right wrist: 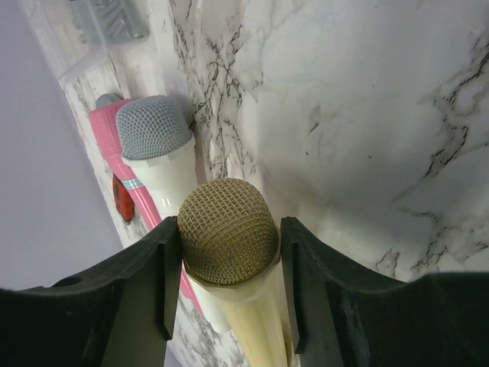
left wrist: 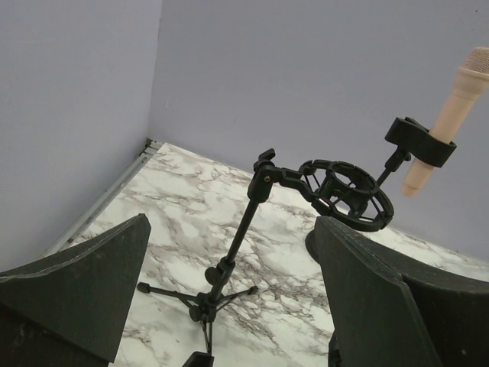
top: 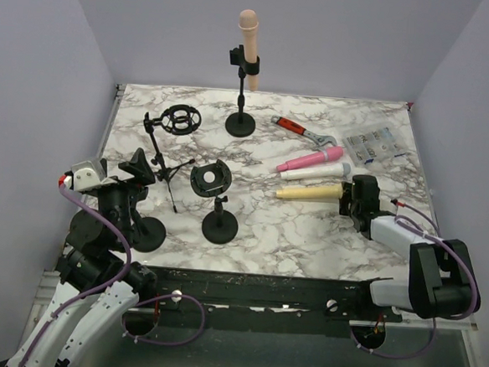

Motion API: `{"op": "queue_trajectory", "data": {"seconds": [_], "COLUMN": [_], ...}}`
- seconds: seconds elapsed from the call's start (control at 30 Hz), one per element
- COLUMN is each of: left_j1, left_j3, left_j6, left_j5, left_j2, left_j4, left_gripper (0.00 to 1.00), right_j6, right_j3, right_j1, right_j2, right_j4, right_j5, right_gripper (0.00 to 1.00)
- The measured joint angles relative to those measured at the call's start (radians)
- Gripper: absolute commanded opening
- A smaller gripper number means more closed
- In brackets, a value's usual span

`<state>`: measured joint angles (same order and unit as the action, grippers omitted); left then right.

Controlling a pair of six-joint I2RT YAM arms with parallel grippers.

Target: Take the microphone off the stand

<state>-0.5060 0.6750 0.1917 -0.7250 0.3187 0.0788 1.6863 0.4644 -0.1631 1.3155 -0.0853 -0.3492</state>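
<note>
Your right hand point(top: 349, 197) was closed narrowly around the head end of the cream microphone point(top: 309, 191). The wrist view showed both fingers pressed against the sides of its gold mesh grille. That microphone lay flat on the table point(top: 308, 238), just beside the white microphone point(top: 312, 172) and the pink microphone point(top: 309, 160), so it was already off any stand. I judged this as the set-down end of a cycle, with the cream one grounded and only the release left to do.

Your left hand point(left wrist: 233, 252) stood wide and held nothing. It was raised high at the near left corner, looking out past the tripod stand point(left wrist: 221, 275) and its empty shock mount point(left wrist: 348, 195).

The task's remaining item was the peach microphone point(top: 249, 34). It stood upright in the black clip of the round-based stand point(top: 241, 108) at the back of the table, well apart from both hands.

The next move called for opening the right fingers and lifting clear without rolling the cream microphone into its neighbours. After that, one hand had to reach the far stand. In my judgement it needed to grip the peach body above the clip and draw it up along its axis, because a sideways tug could tip that tall stand.
</note>
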Motion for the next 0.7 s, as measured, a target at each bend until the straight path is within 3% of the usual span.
{"op": "queue_trajectory", "data": {"seconds": [0.2,0.37,0.43,0.57,0.7], "left_j1": [0.000,0.000,0.000,0.000,0.000], "left_j3": [0.000,0.000,0.000,0.000,0.000], "left_j6": [0.000,0.000,0.000,0.000,-0.001], "left_j5": [0.000,0.000,0.000,0.000,0.000], "left_j2": [0.000,0.000,0.000,0.003,0.010], "left_j4": [0.000,0.000,0.000,0.000,0.000], "left_gripper": [0.91,0.91,0.91,0.91,0.91], "right_j6": [-0.007,-0.023,-0.035,-0.071,-0.111], "right_j3": [0.000,0.000,0.000,0.000,0.000], "right_j1": [0.008,0.008,0.008,0.008,0.010], "right_j2": [0.047,0.051,0.051,0.040,0.012], "right_j4": [-0.019,-0.028,-0.029,-0.027,-0.026], "right_j5": [0.016,0.026,0.026,0.026,0.025], "right_gripper": [0.41,0.61,0.64,0.79,0.86]}}
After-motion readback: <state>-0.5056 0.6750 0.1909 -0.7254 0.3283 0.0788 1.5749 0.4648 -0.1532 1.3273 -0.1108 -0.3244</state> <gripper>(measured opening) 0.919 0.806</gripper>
